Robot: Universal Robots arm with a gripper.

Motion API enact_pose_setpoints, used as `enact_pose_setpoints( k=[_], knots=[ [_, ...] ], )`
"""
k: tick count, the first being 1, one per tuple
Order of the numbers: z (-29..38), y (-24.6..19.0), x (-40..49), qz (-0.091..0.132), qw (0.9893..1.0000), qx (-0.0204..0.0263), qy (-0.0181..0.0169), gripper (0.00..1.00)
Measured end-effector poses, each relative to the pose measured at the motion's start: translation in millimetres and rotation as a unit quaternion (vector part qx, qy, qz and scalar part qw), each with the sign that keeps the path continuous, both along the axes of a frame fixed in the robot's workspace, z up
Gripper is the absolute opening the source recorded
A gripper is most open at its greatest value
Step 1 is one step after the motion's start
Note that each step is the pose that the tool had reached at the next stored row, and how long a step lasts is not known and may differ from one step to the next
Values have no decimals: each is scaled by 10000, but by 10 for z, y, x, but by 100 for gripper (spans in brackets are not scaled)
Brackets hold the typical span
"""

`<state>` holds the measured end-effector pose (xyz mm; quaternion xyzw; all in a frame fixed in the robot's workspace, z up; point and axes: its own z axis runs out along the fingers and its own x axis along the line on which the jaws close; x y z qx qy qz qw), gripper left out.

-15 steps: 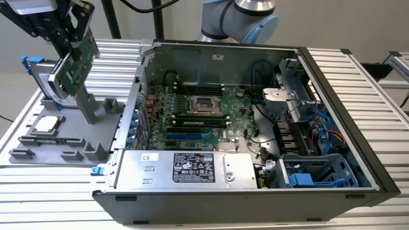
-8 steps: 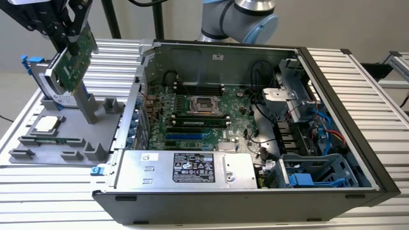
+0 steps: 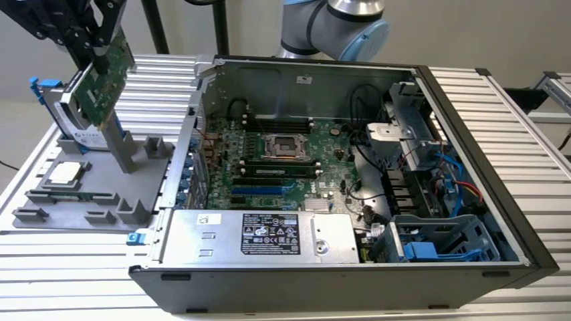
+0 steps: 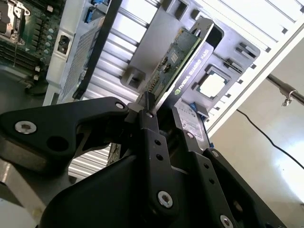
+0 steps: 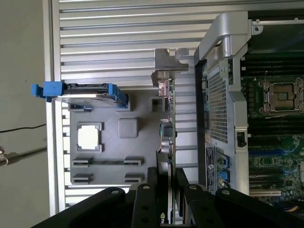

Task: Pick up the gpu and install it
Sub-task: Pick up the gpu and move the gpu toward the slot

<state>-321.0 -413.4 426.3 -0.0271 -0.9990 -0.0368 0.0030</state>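
Observation:
The gpu (image 3: 100, 90) hangs tilted above the grey holder tray (image 3: 53, 200) at the exterior view's left, its green board facing the camera. My gripper (image 3: 101, 61) is shut on the card's upper edge. In the second wrist view the gpu (image 4: 184, 59) sticks out from between the black fingers (image 4: 148, 118) of my gripper (image 4: 161, 116). The first wrist view has the gpu (image 5: 167, 126) edge-on, silver bracket (image 5: 168, 61) at its far end, clamped in my gripper (image 5: 167, 175). The open computer case (image 3: 464, 134) lies to the exterior view's right, with the motherboard (image 3: 277, 160) exposed.
A silver hard drive with blue rails (image 3: 76, 130) stands in the tray just behind the card, also in the first wrist view (image 5: 88, 91). A square processor chip (image 3: 64, 172) lies on the tray. The case's left wall (image 3: 187, 134) rises between tray and motherboard.

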Motion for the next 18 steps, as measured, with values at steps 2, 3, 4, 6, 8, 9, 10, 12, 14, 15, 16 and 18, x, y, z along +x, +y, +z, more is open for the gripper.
enact_pose_setpoints(
  k=[2,3,4,6,8,9,10,12,14,15,16,18],
  knots=[
    [1,0,1,0,10000,0,1,0],
    [2,0,4,0,10000,-1,1,0],
    [2,0,9,1,10000,-1,1,0],
    [1,0,18,1,10000,0,0,0],
    [2,1,29,0,10000,0,0,0],
    [2,1,34,0,10000,0,0,0],
    [2,1,40,0,10000,0,0,0],
    [2,1,53,0,10000,0,0,0],
    [3,2,65,0,10000,0,0,0],
    [3,2,70,0,10000,0,0,0],
    [3,3,74,0,10000,0,0,0],
    [3,3,85,0,10000,0,0,0]
  ],
)
